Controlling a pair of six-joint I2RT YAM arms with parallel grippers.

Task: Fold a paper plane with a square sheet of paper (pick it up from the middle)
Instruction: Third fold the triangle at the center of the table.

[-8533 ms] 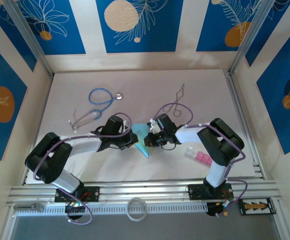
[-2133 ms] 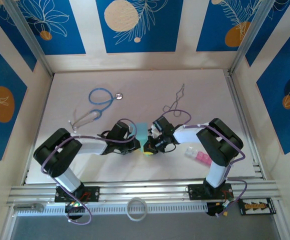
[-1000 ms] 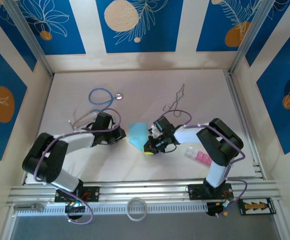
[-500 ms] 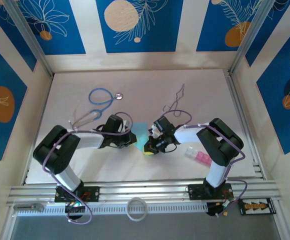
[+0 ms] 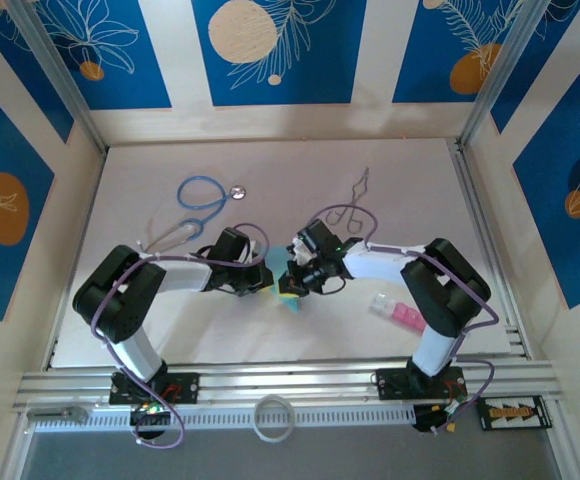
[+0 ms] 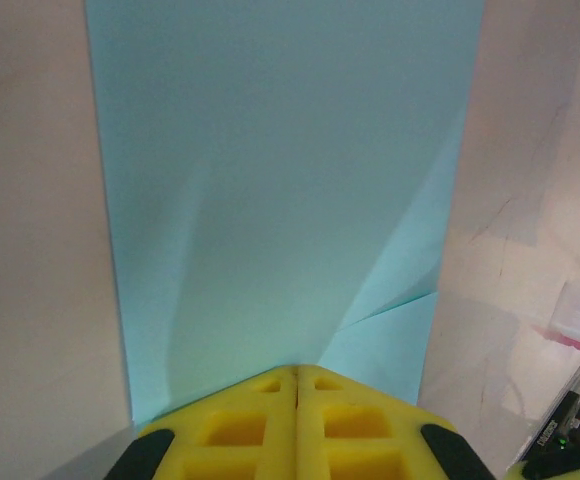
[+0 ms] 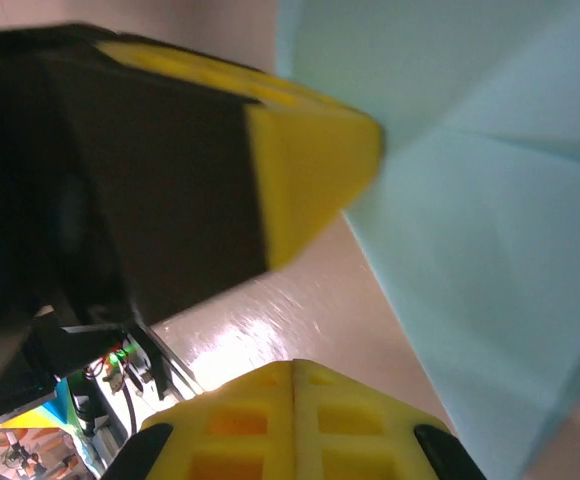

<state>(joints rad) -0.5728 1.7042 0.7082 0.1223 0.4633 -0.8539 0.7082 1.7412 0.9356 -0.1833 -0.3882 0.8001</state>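
Part-folded square sheet of paper (image 6: 270,200) flat on table (image 6: 30,250), mid-frame. Jaws of left gripper (image 6: 297,390) together, tips pressing its lower edge; right gripper (image 7: 292,405) jaws together, beside it. Likely light, limp, slippery: pinch mid-sheet.

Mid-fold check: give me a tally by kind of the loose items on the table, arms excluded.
Turquoise paper sheet: 1
Blue-tubed stethoscope: 1
Metal forceps: 1
Pink-and-clear block cluster: 1
Total: 4
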